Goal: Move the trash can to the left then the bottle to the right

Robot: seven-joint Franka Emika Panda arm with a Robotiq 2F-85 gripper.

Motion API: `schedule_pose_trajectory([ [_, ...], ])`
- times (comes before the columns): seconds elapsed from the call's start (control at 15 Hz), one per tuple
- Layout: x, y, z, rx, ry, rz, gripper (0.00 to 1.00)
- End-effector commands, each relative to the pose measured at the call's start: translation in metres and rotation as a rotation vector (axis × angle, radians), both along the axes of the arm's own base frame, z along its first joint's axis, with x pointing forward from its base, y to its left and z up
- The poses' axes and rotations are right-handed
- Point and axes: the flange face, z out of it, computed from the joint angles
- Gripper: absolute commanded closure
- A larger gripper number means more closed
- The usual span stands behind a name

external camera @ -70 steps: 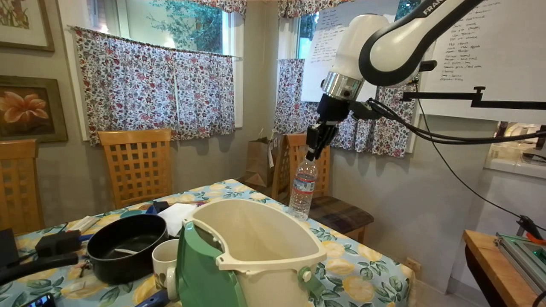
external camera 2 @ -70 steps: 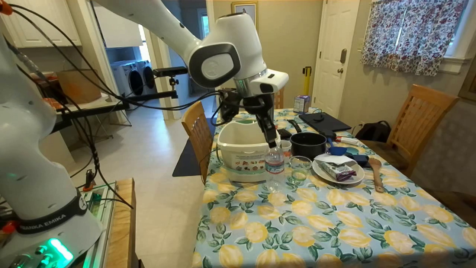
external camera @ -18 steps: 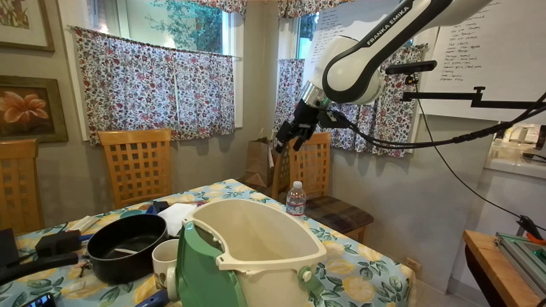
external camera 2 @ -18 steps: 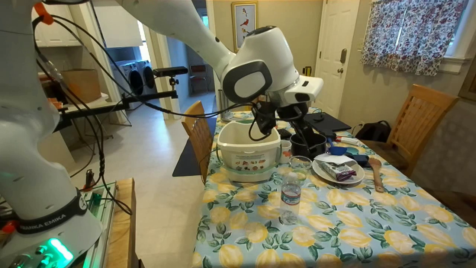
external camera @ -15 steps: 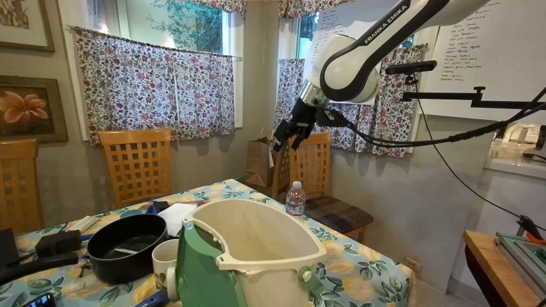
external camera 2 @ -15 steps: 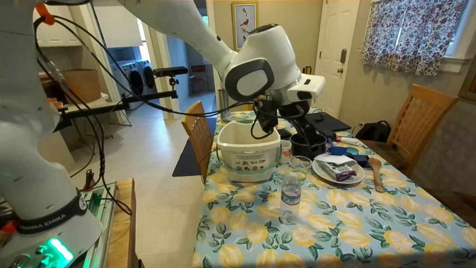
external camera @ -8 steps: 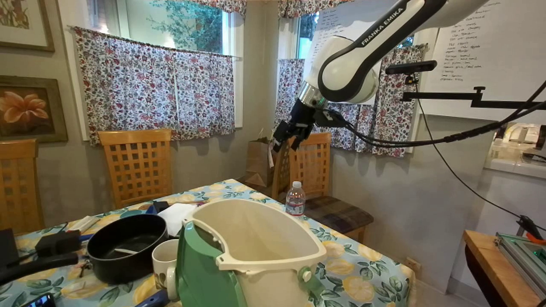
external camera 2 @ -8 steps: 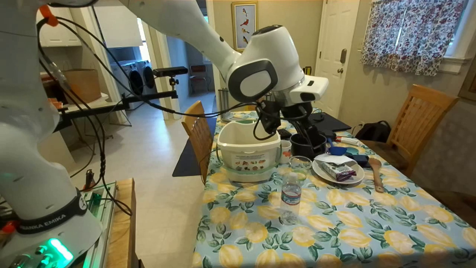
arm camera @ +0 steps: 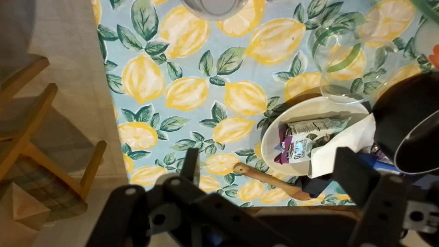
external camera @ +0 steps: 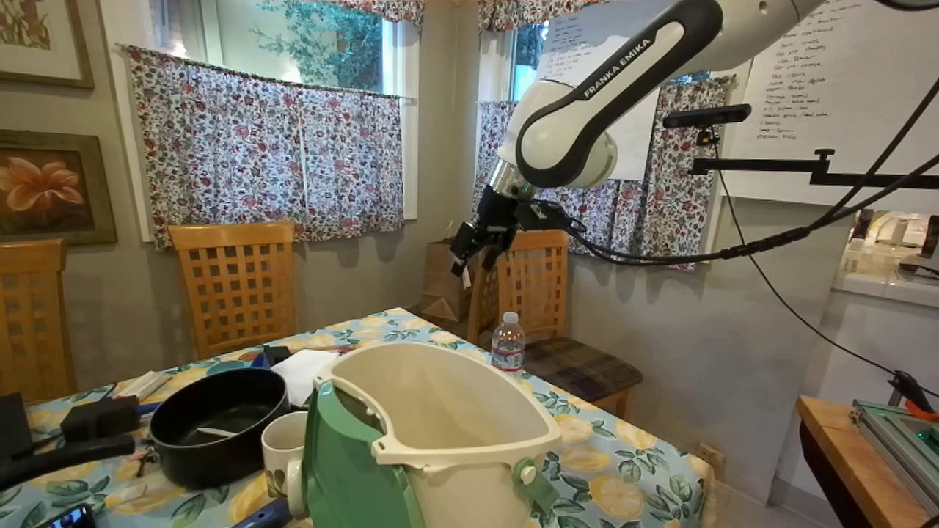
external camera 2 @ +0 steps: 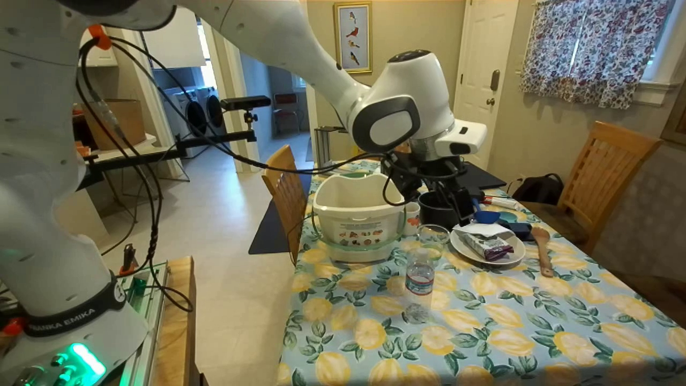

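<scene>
The gripper (arm camera: 267, 157) hangs in the air, and its two fingers (arm camera: 349, 171) are spread wide. The bottle (external camera 2: 419, 283) stands upright on the lemon-printed tablecloth (external camera 2: 477, 338), lower than the gripper and well apart from it. In an exterior view, the trash can (external camera 2: 356, 229) stands farther back and to the left of the bottle.

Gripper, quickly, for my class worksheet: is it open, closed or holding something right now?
Gripper: open, jaws wide apart in the wrist view, holding nothing; the bottle stands upright, apart from it.
</scene>
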Motion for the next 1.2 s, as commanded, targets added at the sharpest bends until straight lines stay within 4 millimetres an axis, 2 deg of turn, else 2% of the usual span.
schedule_pose_trajectory([
  [0.0, 0.024, 0.009, -0.016, -0.012, 0.064, 0.07, 0.0],
  [0.33, 0.043, 0.021, -0.039, -0.007, 0.098, 0.161, 0.0],
  [0.67, 0.055, 0.033, -0.065, 0.011, 0.098, 0.245, 0.0],
  [1.13, 0.066, 0.033, -0.094, 0.027, 0.09, 0.328, 0.0],
])
